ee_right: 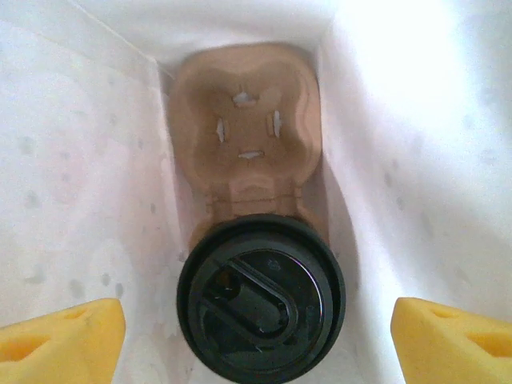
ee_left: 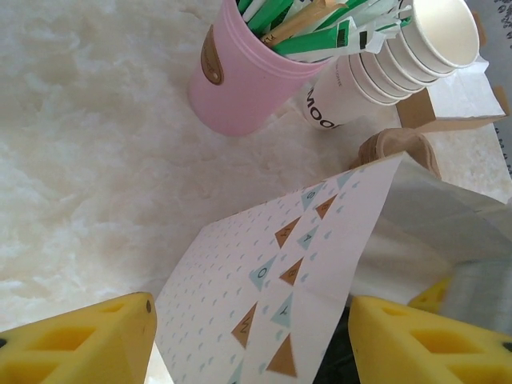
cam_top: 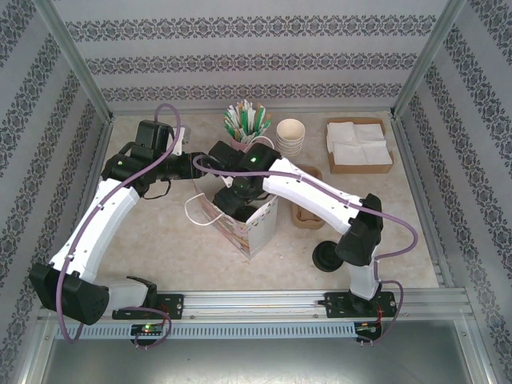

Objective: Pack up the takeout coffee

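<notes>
Coffee: the coffee (ee_right: 261, 298), a cup under a round black lid, stands inside the bag (cam_top: 260, 228), in the near slot of the brown cardboard tray (ee_right: 244, 120) on the bag's bottom. The other slot of this tray, with its four small cuts, is free.
Bag: white paper with a pattern of small triangles and with handles; it stands upright and open in the middle of the table (cam_top: 160, 240).
Right gripper: the right gripper (ee_right: 258, 320) reaches down into the bag from above. Its yellow fingers (ee_right: 64, 340) stand wide apart on both sides of the lid with a gap on each side, so the cup is released.
Left gripper: the left gripper (ee_left: 252, 336) is at the far left rim of the bag. The patterned wall passes between its yellow fingers (ee_left: 80, 344); I cannot tell whether they press the paper or only stand around it.
Pink cup: the pink cup (ee_left: 240, 88), full of green and white sticks, is near the middle of the table's far edge.
Paper cups: a stack of cream paper cups (cam_top: 290, 136) is just beside the pink cup, on its right.
Napkins: white napkins lie in a flat brown box (cam_top: 358, 146) in the far right corner.
Second tray: another brown tray (cam_top: 306, 214) lies on the table right of the bag, partly under the right arm.
Loose lid: a low black lid (cam_top: 326, 256) lies near the table's near edge, beside the right arm's base.
</notes>
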